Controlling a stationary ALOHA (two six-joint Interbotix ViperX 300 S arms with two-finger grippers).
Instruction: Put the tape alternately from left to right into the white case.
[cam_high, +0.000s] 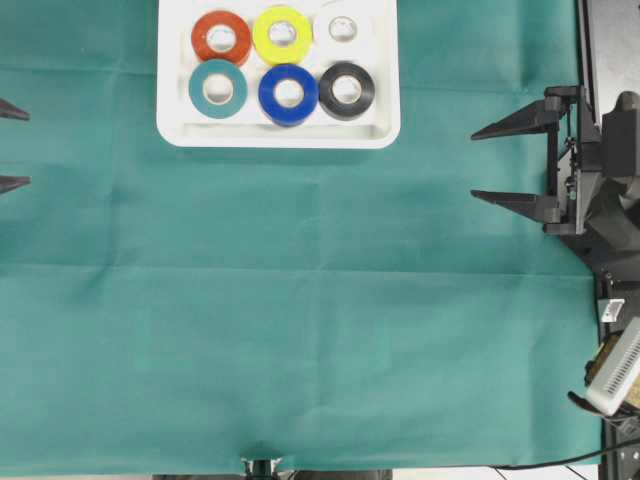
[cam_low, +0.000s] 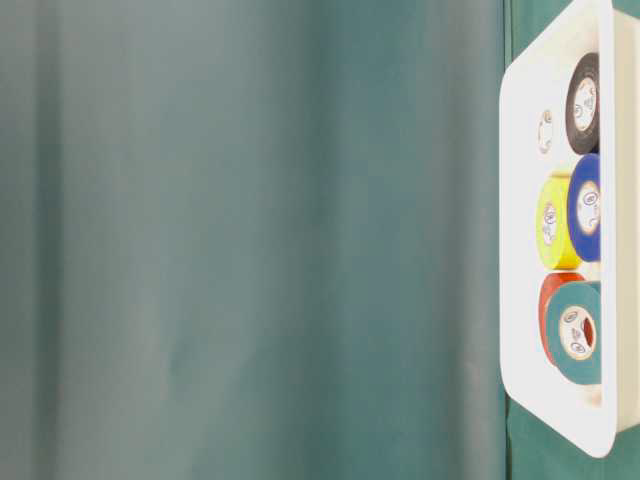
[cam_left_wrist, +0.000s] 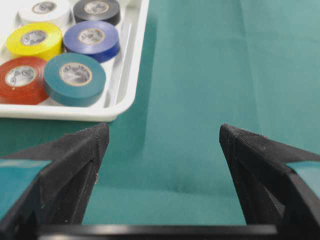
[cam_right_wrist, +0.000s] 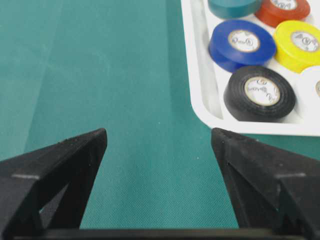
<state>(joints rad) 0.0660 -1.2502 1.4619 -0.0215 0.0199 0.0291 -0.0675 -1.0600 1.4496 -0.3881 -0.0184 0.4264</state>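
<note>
Now all six tape rolls (cam_high: 283, 65) sit in white case (cam_high: 278, 135); left gripper (cam_high: 8, 146), right gripper (cam_high: 492, 163) both wide, empty; pull clear without snagging rim.

The left claw (cam_high: 10, 146) shows overhead only as two fingertips at the picture's edge, its arm out of frame. The white case (cam_high: 278, 134) loses its far rim past the top edge. The white roll (cam_low: 545, 131) barely separates from the tray at table level.
</note>
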